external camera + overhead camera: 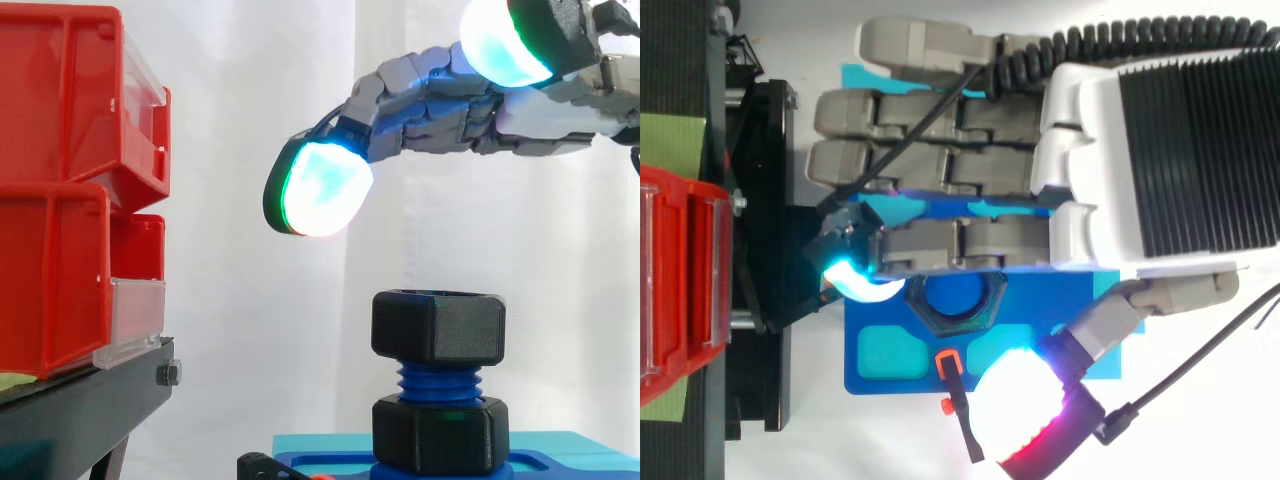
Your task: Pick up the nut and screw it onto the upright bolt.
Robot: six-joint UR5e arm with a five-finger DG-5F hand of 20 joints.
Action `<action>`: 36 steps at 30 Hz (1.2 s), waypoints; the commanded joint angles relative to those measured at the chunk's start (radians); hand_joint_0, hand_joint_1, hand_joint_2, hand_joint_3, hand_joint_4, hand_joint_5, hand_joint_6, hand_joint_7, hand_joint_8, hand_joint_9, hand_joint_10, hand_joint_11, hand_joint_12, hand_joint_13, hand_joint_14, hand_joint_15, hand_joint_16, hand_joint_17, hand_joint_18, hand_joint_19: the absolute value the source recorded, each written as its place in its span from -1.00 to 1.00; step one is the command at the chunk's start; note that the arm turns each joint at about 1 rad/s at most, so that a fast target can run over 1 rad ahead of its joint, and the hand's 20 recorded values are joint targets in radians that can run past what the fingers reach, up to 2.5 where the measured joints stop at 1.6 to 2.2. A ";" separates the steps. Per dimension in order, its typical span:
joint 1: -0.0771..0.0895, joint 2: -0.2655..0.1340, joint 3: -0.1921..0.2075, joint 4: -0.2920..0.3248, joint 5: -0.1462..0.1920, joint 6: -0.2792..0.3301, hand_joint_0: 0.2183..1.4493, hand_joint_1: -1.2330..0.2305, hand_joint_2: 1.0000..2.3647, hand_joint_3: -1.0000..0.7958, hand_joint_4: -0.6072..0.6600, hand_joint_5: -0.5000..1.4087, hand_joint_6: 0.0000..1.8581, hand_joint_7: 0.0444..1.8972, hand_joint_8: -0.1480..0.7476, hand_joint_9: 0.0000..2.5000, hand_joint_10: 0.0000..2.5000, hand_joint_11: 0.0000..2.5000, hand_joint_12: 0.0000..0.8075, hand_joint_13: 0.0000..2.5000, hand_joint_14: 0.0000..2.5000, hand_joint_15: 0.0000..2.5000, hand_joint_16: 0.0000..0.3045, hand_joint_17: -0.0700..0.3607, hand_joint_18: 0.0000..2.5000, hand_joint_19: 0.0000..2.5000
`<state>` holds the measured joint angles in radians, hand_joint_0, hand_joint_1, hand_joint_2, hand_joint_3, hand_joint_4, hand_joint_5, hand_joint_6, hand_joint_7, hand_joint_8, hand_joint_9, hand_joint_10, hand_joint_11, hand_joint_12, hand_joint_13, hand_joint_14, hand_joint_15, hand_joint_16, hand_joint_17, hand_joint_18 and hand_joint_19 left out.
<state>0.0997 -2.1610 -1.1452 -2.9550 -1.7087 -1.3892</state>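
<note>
Red bins (60, 200) stacked at far left on a black stand (90, 400), white curtain behind.

Hand (450, 110) reaches in from the right, up high, fingers stretched out leftward and spread. They are loose and apart, with nothing held between them. One fingertip (322, 190) glows white-green, angled down, above and left of the nut. Clear air between it and the nut.

Nut (438, 325): black, six-sided, sitting level at the top of the upright blue bolt (437, 378), with bare thread showing beneath it. Below the thread is a second black six-sided collar (440, 432) resting on a blue base plate (560, 462).

Top view: the nut's open ring lies just beside the nearest finger, between the cyan fingertip at its left and the thumb's white-red pad (1025, 410) lower right. No contact seen with either. A small orange-and-black clip (948, 362) sits on the plate just beside the nut.
</note>
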 commanded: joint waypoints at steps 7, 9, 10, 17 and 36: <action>0.011 0.000 -0.065 0.076 0.018 0.047 -0.62 0.69 -1.00 -0.44 0.18 -0.67 -0.46 -0.33 -0.24 -0.92 -1.00 -1.00 -0.14 -1.00 -1.00 -1.00 -0.67 -0.15 -1.00 -1.00; 0.011 0.001 -0.073 0.086 0.018 0.050 -0.61 0.68 -1.00 -0.44 0.18 -0.66 -0.46 -0.33 -0.24 -0.92 -1.00 -1.00 -0.14 -1.00 -1.00 -1.00 -0.67 -0.15 -1.00 -1.00; 0.011 0.000 -0.073 0.090 0.018 0.050 -0.61 0.68 -1.00 -0.44 0.19 -0.66 -0.46 -0.33 -0.24 -0.91 -1.00 -1.00 -0.15 -1.00 -1.00 -1.00 -0.67 -0.15 -1.00 -1.00; 0.011 0.001 -0.074 0.086 0.021 0.049 -0.60 0.67 -1.00 -0.44 0.24 -0.64 -0.46 -0.17 -0.19 -0.88 -1.00 -1.00 -0.15 -1.00 -1.00 -1.00 -0.68 -0.16 -1.00 -1.00; 0.000 -0.013 -0.074 0.074 0.021 0.049 -0.59 0.63 -1.00 -0.44 0.23 -0.65 -0.46 -0.28 -0.20 -0.88 -1.00 -1.00 -0.16 -1.00 -1.00 -1.00 -0.68 -0.17 -1.00 -1.00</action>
<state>0.1000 -2.1641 -1.2195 -2.8814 -1.6874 -1.3422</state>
